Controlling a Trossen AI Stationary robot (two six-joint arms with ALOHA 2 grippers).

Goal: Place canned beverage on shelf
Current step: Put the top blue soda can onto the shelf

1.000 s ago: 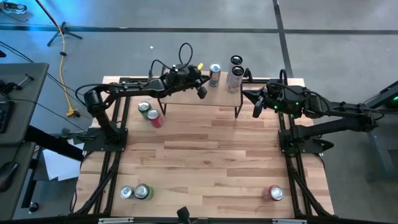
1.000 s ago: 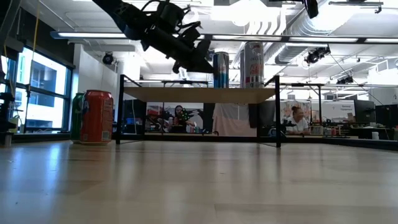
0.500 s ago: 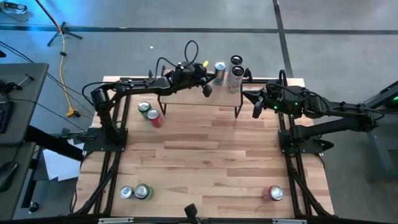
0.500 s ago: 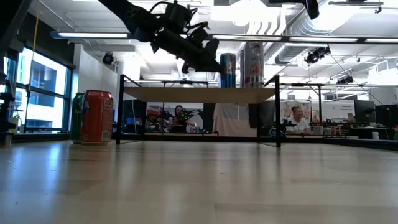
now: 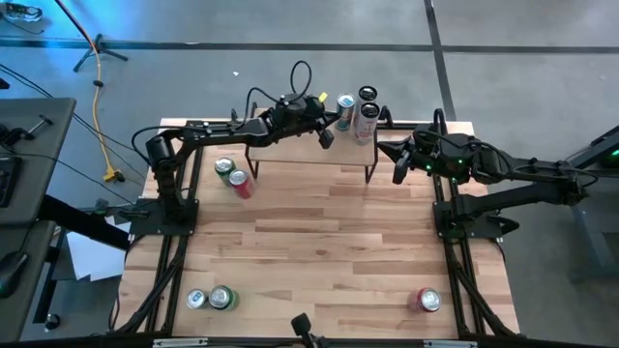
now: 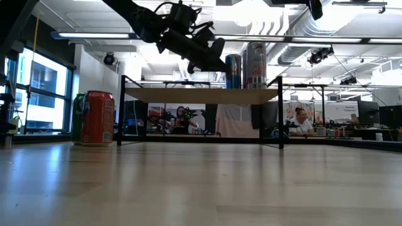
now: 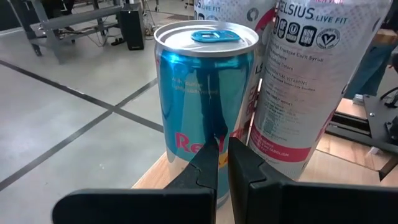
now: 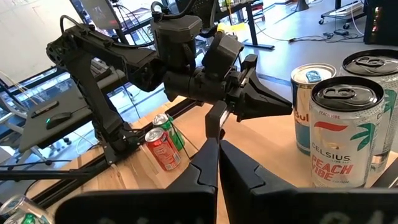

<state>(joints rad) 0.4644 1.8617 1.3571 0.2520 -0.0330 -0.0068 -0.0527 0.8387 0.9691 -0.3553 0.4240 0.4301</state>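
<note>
My left claw [image 5: 327, 136] is shut, fingers pressed together with nothing between them, and it hangs over the shelf [image 5: 290, 155] with its tips aimed at the blue can [image 5: 345, 108]. That can stands upright on the shelf, long axis vertical, and it lies straight ahead of my fingertips. In the left wrist view the closed fingertips [image 7: 214, 163] overlap the lower front of the blue can [image 7: 205, 106]; whether they touch it or stop just short I cannot tell.

Just beside the blue can, on the side away from my left arm, stand two white cans [image 5: 366, 118], also upright on the shelf. The nearer one [image 7: 311, 87] is close to touching the blue can, if not already touching it, so any further push from my claw along its present line would drive the blue can into it.

My right claw [image 5: 397, 174] is shut too and empty. It waits off the shelf's end, past the white cans from the blue can, so my left claw is plainly the nearer to the blue can.

On the tabletop [image 5: 338, 251] a red can [image 5: 240, 184] and a green can [image 5: 224, 167] lie together beside the shelf's other end, nearer my left arm's base.
</note>
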